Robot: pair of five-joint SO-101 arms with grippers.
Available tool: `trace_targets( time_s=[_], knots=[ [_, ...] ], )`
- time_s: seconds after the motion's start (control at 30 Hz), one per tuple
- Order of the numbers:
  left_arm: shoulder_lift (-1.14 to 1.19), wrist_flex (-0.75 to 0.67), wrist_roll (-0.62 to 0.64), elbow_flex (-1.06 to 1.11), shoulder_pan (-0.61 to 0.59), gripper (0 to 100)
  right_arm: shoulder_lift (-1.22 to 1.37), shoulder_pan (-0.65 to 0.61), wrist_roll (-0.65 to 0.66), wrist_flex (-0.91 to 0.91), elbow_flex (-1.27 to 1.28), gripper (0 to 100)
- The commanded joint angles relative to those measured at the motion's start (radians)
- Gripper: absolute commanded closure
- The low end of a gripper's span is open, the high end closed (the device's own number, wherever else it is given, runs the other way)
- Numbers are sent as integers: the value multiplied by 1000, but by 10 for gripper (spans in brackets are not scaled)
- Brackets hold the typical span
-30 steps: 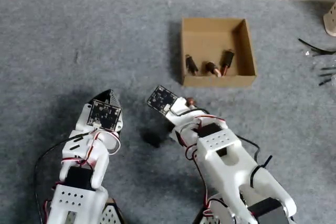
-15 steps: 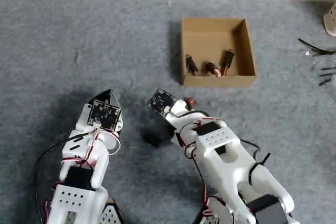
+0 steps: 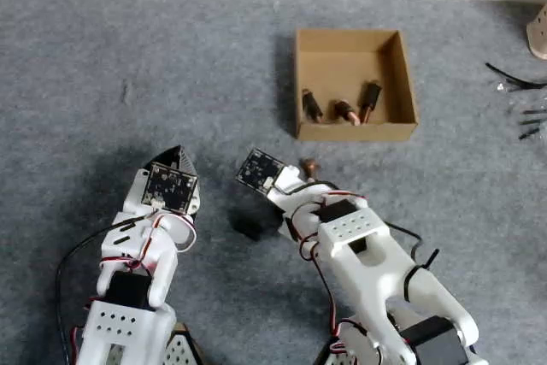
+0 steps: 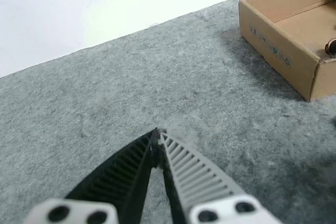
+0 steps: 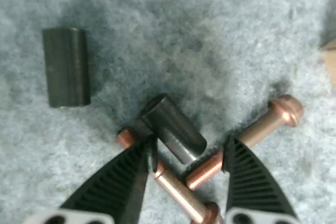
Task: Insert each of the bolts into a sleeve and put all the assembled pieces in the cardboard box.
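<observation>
1. Lower left of the high view, the left pincer (image 3: 178,154) is pressed together, tips touching, over the grey carpeted surface (image 3: 85,66).
2. Lower centre, the right pincer (image 5: 190,148) is spread and straddles a short dark metal sleeve (image 5: 173,128), with long copper bolts (image 5: 252,132) just beside it.
3. A second dark sleeve (image 5: 65,66) lies apart from them.
4. Upper right of centre, the open brown cardboard box (image 3: 355,132) holds three assembled pieces (image 3: 344,111).

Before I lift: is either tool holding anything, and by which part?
Nothing is held: left tool shut empty, right tool open around a loose sleeve.
</observation>
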Motion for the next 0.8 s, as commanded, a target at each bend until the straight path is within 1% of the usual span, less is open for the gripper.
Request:
trace_targets(
  time_s=[0.0, 0.17, 0.37, 0.43, 0.53, 0.6, 0.63, 0.77],
  knots=[
    [-15, -28, 8, -2, 15, 990, 48, -13, 11, -19, 12, 844],
    [-15, -28, 8, -2, 15, 990, 84, -13, 14, -18, 12, 944],
    [-15, -28, 8, -2, 15, 990, 82, -13, 11, -19, 13, 964],
    [-15, -28, 8, -2, 15, 990, 82, -10, 11, -19, 13, 995],
    [-15, -28, 8, -2, 15, 990, 73, 1, 9, -19, 12, 991],
    [-15, -28, 8, -2, 15, 990, 27, 18, 0, -18, 19, 992],
    [-15, -28, 8, -2, 15, 990, -15, 25, -26, -18, 19, 992],
    [-15, -28, 8, -2, 15, 990, -257, 68, -112, -16, 77, 993]
  ],
)
